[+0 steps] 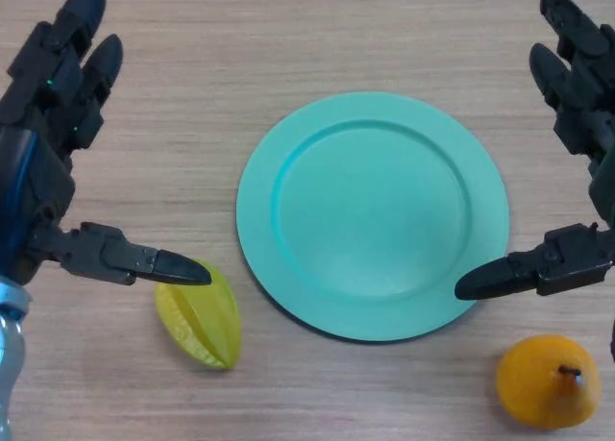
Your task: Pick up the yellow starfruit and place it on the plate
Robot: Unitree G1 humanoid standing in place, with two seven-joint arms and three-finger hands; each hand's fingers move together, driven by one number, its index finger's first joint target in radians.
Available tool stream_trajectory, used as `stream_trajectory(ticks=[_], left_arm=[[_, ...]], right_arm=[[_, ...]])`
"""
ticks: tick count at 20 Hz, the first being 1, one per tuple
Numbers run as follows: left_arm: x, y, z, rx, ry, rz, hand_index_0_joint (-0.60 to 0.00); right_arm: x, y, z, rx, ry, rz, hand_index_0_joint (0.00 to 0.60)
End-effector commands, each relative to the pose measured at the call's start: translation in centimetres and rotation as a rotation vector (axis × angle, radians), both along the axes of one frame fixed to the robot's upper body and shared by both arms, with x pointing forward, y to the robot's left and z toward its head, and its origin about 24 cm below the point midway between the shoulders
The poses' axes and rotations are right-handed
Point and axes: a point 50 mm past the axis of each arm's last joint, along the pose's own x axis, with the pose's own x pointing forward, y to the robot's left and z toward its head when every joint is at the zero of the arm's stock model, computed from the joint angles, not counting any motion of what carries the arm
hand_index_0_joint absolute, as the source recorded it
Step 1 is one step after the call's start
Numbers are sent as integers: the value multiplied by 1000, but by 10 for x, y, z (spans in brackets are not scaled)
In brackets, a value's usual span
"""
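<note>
On the wooden table (317, 37), at centre, lay one round teal plate (373, 215), flat and bare, with a raised rim and nothing resting in it. Left of the plate and toward the near edge lay one yellow starfruit (202, 321), on its side, ridges running lengthwise, one end pointing toward the lower right; it sat just beside the plate's near-left rim without touching it. Right of the plate, at the near-right corner of the view, stood one orange fruit (548, 381), rounded, with a short dark stem on its upper right; it lay near the plate's rim but apart from it. Left hand (48, 124): black, entering from the left side, spread open, fingers reaching straight toward the far edge, thumb extended sideways toward the plate. The thumb tip overlapped the upper end of the starfruit as seen from above; whether it touched the fruit or hovered over it could not be told. Nothing was grasped. Right hand (586, 124): black, entering from the right side, likewise spread open, fingers straight toward the far edge, thumb extended toward the plate, its tip over the plate's near-right rim; contact could not be judged. It held nothing. The starfruit remained on the table, outside the plate.
</note>
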Motion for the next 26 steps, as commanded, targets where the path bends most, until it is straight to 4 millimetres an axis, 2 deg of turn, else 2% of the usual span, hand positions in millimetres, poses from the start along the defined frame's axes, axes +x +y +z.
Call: stream_trajectory(ticks=[1,6,10,14,19,26], left_arm=[[-15,8,33,68,-229,20,0],[-16,8,29,79,-207,19,0],[-27,9,22,137,-168,-4,0],[-39,19,0,242,-49,18,0],[-49,24,-44,229,-31,219,0],[-31,22,-83,246,24,341,0]], right_arm=[[-11,2,30,-19,-221,11,0],[-7,4,30,-22,-207,19,0],[-6,5,27,-19,-210,20,0],[-3,8,25,-2,-183,43,0],[3,15,21,13,-176,63,0],[3,21,21,37,-178,79,0]])
